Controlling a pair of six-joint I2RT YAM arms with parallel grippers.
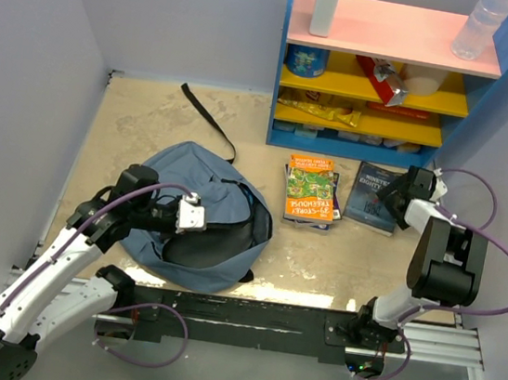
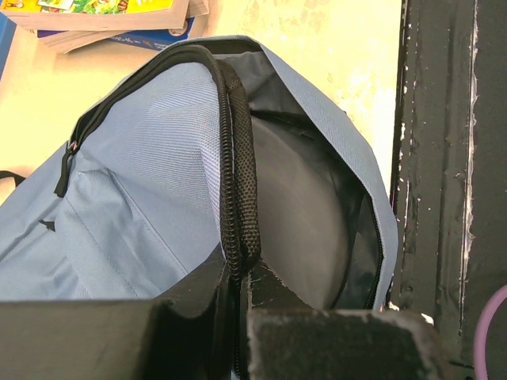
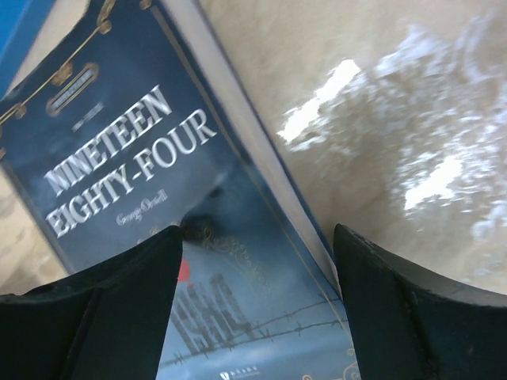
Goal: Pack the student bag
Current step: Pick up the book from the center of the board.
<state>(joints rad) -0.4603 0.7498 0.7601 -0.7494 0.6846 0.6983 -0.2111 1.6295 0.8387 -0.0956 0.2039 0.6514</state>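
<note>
Pinching the open-mouthed backpack (image 1: 190,177) by its black zipper rim (image 2: 238,198) with the left end effector (image 2: 238,277), on the counter (image 1: 151,120) left of an orange book (image 1: 310,190). Holding the right end effector (image 3: 257,237) spread wide just above a dark-blue novel (image 3: 135,150).

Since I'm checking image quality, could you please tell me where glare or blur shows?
Right wrist: white glare smears the table, yet the book title reads clearly. Left wrist: the fingers are dark and soft, the bag sharp. Top: evenly lit, mild sheen near the bag.
</note>
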